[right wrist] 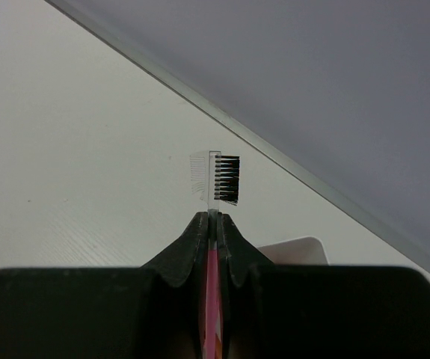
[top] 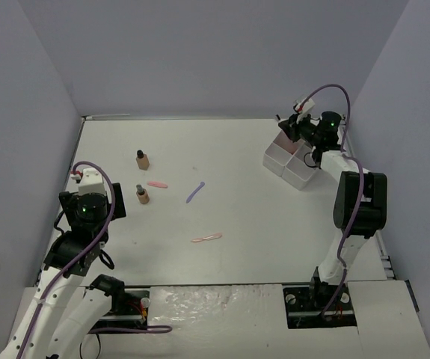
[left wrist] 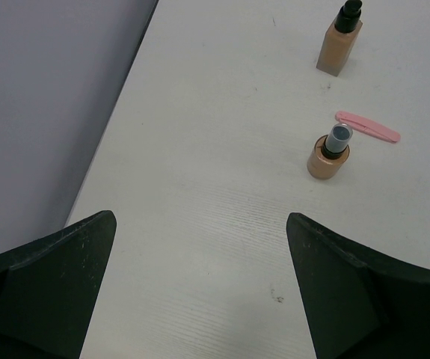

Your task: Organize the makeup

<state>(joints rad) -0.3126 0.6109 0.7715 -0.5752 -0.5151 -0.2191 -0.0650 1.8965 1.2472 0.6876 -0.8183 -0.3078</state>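
My right gripper (right wrist: 212, 217) is shut on a pink-handled brow brush (right wrist: 218, 179); its clear comb and black bristles stick out past the fingertips. In the top view this gripper (top: 288, 126) hangs over the far end of the white tray (top: 298, 176). My left gripper (left wrist: 200, 224) is open and holds nothing, high over bare table near the left wall. Ahead of it stand two tan bottles (left wrist: 328, 153) (left wrist: 339, 46) with a flat pink stick (left wrist: 367, 127) lying between them. A purple pencil (top: 195, 192) and a pink-orange pencil (top: 206, 238) lie mid-table.
Grey walls close the table on the left, back and right. The left wall (left wrist: 43, 112) is close beside my left gripper. A corner of the white tray (right wrist: 297, 250) shows under my right gripper. The tray's contents are mostly hidden by the right arm.
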